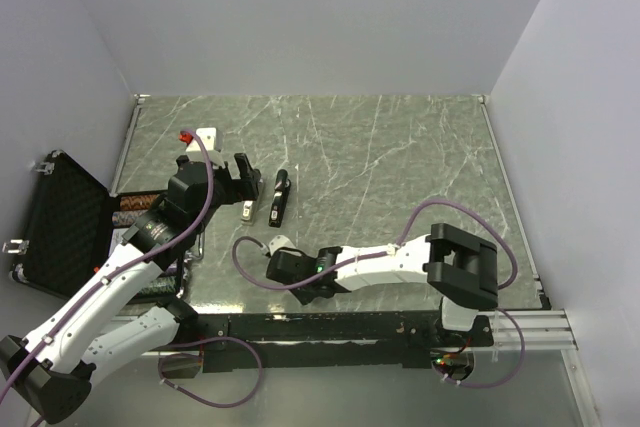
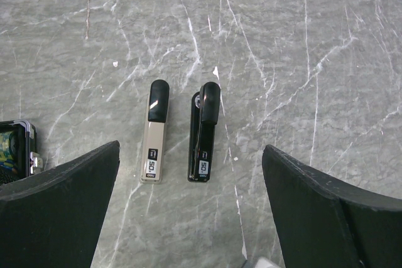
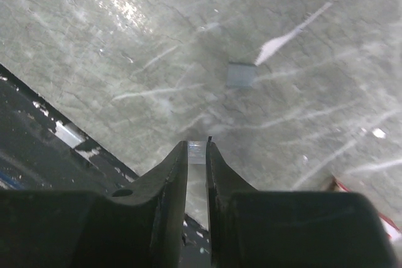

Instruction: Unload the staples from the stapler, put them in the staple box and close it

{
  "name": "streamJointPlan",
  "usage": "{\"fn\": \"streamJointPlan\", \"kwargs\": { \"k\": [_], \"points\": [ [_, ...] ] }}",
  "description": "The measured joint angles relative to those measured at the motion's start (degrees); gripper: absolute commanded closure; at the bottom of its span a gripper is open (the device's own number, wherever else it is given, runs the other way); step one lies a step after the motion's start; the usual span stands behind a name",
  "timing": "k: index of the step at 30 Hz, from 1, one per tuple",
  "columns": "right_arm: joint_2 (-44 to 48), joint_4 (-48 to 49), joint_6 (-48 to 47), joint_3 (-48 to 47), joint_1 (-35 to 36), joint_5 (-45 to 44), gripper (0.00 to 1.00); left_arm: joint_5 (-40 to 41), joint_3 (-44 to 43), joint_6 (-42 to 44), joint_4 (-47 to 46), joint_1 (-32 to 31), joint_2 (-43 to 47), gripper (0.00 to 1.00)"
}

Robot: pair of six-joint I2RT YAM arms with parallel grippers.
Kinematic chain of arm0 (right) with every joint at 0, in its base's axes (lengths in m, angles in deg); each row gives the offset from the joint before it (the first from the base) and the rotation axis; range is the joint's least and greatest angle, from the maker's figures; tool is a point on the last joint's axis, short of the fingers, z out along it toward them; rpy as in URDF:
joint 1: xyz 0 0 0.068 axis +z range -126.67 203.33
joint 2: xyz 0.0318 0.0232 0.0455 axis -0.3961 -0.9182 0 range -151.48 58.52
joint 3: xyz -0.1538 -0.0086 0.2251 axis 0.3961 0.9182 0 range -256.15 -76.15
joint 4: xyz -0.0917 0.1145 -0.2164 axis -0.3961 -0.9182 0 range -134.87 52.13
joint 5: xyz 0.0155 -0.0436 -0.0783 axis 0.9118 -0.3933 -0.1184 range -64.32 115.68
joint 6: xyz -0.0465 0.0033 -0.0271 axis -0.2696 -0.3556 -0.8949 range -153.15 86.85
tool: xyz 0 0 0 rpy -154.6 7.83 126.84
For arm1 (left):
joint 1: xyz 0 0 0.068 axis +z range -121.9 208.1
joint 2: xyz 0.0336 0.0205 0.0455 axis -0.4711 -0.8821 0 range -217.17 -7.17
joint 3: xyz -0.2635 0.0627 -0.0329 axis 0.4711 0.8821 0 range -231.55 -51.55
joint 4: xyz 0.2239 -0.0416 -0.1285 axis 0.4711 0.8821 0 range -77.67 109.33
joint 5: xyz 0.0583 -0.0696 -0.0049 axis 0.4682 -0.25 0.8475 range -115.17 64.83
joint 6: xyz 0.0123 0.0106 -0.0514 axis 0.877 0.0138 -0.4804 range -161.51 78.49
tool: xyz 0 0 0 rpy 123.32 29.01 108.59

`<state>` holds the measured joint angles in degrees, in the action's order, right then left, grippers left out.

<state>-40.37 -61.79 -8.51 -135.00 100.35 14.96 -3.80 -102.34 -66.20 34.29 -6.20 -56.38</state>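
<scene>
Two staplers lie side by side on the marble table: a beige one (image 2: 156, 131) (image 1: 247, 209) and a black one (image 2: 205, 131) (image 1: 279, 197). My left gripper (image 2: 191, 218) (image 1: 233, 173) is open wide and empty, held high above the table. My right gripper (image 3: 196, 147) (image 1: 277, 246) is low near the table's front edge, shut on a small silvery strip of staples (image 3: 196, 149) at its fingertips. Another grey strip of staples (image 3: 241, 75) lies on the table just beyond it.
A small red-and-white camera mount sits on my left wrist. An open black case (image 1: 60, 222) stands off the table's left edge; its corner shows in the left wrist view (image 2: 14, 149). The table's dark front edge (image 3: 50, 149) is right beside my right gripper.
</scene>
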Motion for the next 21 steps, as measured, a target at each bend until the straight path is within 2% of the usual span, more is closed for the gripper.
{"fn": "streamJointPlan", "kwargs": {
  "k": [12,21],
  "points": [
    [13.84,-6.14,3.17,2.58,-2.05,-5.29,0.81,-0.07,0.0,-0.02,0.0,0.0,0.48,0.01],
    [26.27,-11.13,8.59,14.71,-16.39,-6.01,0.8,-0.68,0.0,0.0,-0.02,0.0,1.16,0.01]
  ]
}}
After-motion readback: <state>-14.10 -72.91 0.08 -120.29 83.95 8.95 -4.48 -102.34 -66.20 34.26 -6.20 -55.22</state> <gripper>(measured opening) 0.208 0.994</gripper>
